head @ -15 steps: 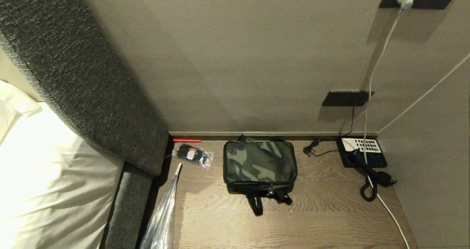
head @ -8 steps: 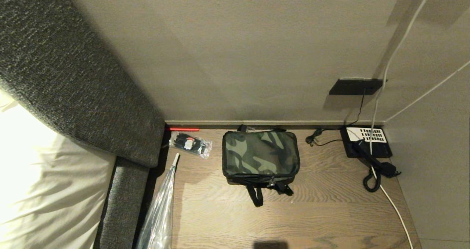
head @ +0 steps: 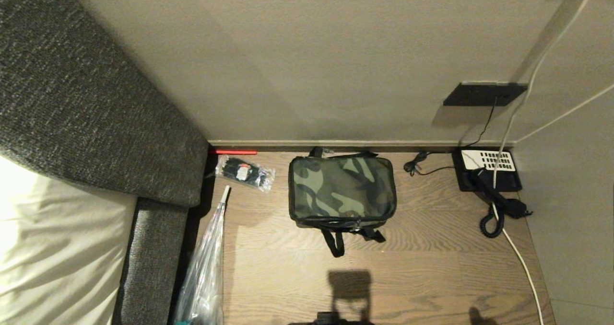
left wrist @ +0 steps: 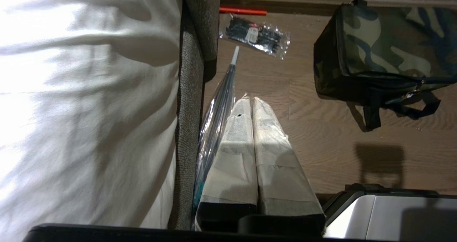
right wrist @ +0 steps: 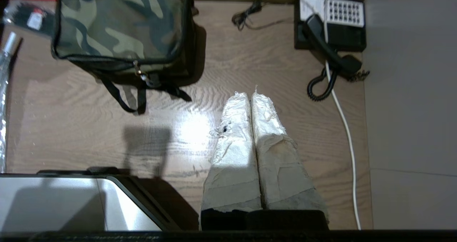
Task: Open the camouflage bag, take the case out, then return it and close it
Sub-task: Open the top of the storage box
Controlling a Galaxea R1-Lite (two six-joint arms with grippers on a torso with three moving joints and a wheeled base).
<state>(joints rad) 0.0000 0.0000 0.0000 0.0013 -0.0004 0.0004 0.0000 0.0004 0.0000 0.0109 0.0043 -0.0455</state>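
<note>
We see the bag (head: 342,193) on the floor (head: 422,272) against the wall, packet (head: 244,172) to its left, phone (head: 488,170) to its right.

A beige wall (head: 336,61) filled the view from ten to two o'clock, meeting a wood-grain floor (head: 407,267) at a pale skirting (head: 355,143). At nine o'clock a grey fabric headboard (head: 86,114) slanted down beside a white bed (head: 57,248), brightly lit. A black socket plate (head: 484,94) sat on the wall at two o'clock, a white cable (head: 523,262) trailing down to four.
</note>
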